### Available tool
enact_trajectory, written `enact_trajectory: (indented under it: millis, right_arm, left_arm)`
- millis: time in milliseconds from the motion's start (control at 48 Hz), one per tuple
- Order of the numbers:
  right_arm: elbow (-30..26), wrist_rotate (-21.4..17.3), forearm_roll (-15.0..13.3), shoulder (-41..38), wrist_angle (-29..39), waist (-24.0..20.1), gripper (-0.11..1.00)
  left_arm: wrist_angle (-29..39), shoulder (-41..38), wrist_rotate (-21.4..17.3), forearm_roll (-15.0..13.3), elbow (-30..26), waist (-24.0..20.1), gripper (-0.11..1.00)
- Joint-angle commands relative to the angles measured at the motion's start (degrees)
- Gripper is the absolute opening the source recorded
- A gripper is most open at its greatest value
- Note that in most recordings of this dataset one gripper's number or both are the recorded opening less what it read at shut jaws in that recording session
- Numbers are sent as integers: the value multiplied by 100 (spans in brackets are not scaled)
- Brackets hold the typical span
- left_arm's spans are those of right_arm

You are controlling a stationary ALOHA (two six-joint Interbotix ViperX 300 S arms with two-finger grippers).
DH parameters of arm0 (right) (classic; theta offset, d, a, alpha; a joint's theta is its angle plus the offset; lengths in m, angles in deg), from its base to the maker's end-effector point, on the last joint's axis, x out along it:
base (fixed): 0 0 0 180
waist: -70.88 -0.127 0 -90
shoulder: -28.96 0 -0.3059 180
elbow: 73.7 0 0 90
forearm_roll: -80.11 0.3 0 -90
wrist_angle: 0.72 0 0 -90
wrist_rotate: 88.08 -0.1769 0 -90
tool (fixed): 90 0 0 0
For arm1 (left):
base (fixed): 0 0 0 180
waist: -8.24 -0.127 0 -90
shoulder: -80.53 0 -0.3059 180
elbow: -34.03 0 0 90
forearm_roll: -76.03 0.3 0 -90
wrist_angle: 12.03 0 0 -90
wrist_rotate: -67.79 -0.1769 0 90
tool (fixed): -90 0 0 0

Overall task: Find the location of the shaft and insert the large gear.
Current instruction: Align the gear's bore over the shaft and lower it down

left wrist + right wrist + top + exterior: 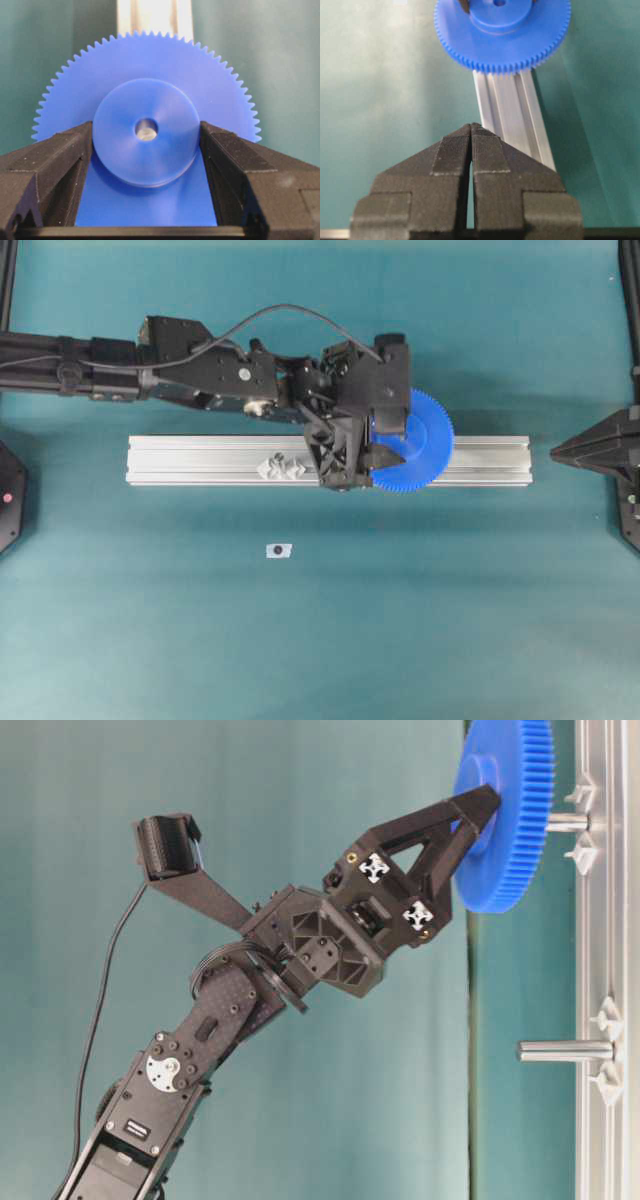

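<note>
The large gear [425, 440], bright blue with fine teeth, hangs flat over the right part of the aluminium rail [200, 460]. My left gripper [393, 438] is shut on its raised hub [146, 150], one finger [75, 150] on either side. Through the centre hole the grey tip of the shaft [146, 133] shows. From table level the gear [505, 815] is not yet seated on the shaft [566, 822], with a short length of pin bare between gear and rail [600, 960]. My right gripper [471, 125] is shut and holds nothing, and it sits back past the rail's right end [565, 452].
A second grey pin [565, 1050] with clear diamond brackets [283, 467] stands on the rail left of the gear. A small white tag with a dark dot [279, 550] lies on the teal mat in front of the rail.
</note>
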Motion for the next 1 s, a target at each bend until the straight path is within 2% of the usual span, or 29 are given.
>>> enact_trajectory:
  millis: [0, 125, 250, 499, 978]
  right_arm:
    - [-62, -44, -9, -35, -62, 9, 1]
    - [-62, -44, -9, -26, -62, 9, 1]
    - [-62, -44, -9, -26, -62, 9, 1]
    - [-62, -44, -9, -26, -62, 9, 1]
    - [-35, -44, -9, -26, -62, 9, 1]
  left_arm:
    - [-9, 97, 35, 18, -114, -79, 72]
    - [9, 123, 53, 18, -114, -79, 72]
    - [132, 132, 44, 18, -114, -62, 77]
    - [624, 132, 79, 9, -105, -35, 76]
    - [624, 53, 18, 9, -422, 44, 77]
